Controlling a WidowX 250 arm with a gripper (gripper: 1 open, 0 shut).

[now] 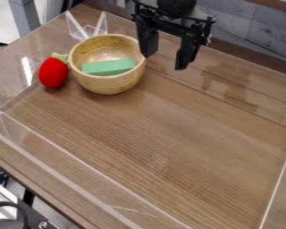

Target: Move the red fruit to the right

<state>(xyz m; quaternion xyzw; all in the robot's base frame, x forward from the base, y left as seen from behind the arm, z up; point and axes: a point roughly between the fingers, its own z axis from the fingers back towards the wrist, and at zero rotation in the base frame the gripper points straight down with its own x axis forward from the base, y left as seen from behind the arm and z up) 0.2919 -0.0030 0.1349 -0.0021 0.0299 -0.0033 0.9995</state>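
The red fruit (53, 72) is a small bright red rounded piece lying on the wooden table at the left, just left of a wooden bowl (106, 80). A flat green piece (108, 66) lies inside the bowl. My gripper (166, 54) hangs above the table at the back, to the right of the bowl and well away from the red fruit. Its two black fingers (185, 52) stand apart, open, with nothing between them.
Clear plastic walls (277, 192) ring the wooden table (170, 143) on all sides. The broad stretch of tabletop to the right of and in front of the bowl holds no objects.
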